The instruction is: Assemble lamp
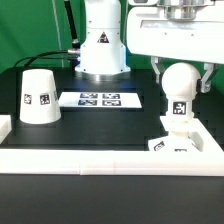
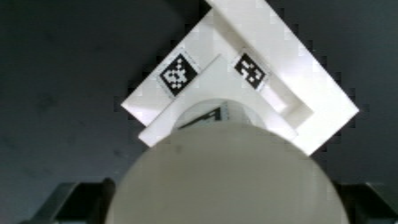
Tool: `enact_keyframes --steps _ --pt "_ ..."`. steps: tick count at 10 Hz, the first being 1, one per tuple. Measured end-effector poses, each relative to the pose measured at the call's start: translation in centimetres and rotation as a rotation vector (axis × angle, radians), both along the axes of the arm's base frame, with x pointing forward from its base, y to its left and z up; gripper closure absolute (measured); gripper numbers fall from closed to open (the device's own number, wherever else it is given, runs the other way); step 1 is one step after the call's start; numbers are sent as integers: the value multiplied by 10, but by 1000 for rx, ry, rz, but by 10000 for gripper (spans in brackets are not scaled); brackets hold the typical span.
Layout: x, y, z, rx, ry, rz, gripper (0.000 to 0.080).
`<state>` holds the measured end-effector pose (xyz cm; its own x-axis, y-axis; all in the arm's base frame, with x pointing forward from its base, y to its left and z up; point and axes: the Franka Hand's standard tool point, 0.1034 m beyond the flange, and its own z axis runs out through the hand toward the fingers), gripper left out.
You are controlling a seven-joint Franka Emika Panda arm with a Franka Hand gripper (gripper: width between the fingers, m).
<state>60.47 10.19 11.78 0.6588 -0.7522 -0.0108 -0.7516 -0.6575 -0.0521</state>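
The white ball bulb [image 1: 179, 88] stands upright with its tagged stem on the small blocky base [image 1: 172, 146] at the exterior view's right. My gripper [image 1: 181, 82] comes down from above with its fingers on either side of the ball and looks shut on it. In the wrist view the bulb [image 2: 222, 170] fills the space between the fingers of the gripper [image 2: 217, 205], and the tagged base [image 2: 267, 60] lies beyond it. The cup-like shade [image 1: 38, 97] stands mouth down, alone, at the exterior view's left.
The marker board [image 1: 98, 99] lies flat on the black table between the shade and the base. The arm's white pedestal [image 1: 102, 45] stands behind it. A raised white U-shaped frame lies on the table.
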Motion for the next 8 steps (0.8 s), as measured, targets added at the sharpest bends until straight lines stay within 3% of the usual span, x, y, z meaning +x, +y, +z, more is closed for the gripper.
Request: enact_keyframes --steps 1,2,3,8 --pt "0 0 0 -1 -1 28 210" --pt "0 0 0 -2 -3 68 125" --pt "0 1 0 -3 -6 111 105" --pt "2 -1 2 -20 -28 553 100"
